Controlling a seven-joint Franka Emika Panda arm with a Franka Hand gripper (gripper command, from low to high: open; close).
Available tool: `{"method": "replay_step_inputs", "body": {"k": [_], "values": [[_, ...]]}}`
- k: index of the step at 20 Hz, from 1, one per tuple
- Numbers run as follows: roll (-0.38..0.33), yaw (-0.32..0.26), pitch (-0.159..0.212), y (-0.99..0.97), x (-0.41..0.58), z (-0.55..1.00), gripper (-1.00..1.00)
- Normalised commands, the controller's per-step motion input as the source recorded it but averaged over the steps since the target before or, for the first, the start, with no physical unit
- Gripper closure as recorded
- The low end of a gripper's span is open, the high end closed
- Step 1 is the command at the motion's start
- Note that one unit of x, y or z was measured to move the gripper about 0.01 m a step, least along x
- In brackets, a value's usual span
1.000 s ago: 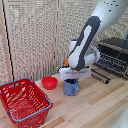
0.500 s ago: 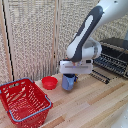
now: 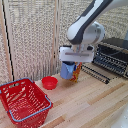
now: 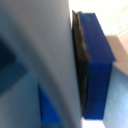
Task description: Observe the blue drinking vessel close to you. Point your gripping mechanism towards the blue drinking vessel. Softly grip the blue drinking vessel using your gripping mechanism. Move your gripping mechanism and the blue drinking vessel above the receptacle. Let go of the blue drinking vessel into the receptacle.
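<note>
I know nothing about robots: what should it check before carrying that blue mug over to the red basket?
1. Blue mug held in the gripper: ok, held against a finger pad.
2. Mug clear of the wooden table: ok.
3. Red bowl below the carrying height: ok.
4. Red basket open on top: ok.
5. Basket handle out of the way: ok.
6. Grip firmness: cannot tell.
</note>
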Motion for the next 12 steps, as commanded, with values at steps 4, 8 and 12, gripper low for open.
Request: {"method": "replay_step_inputs", "body": {"k": [4,8,12], "values": [[0.025,0.114,0.175,0.49,0.597,0.91,1.0],[0.0,0.086,0.17,0.6,0.524,0.95,1.0],[0.0,0.038,0.131,0.75,0.399,0.87,1.0]]}}
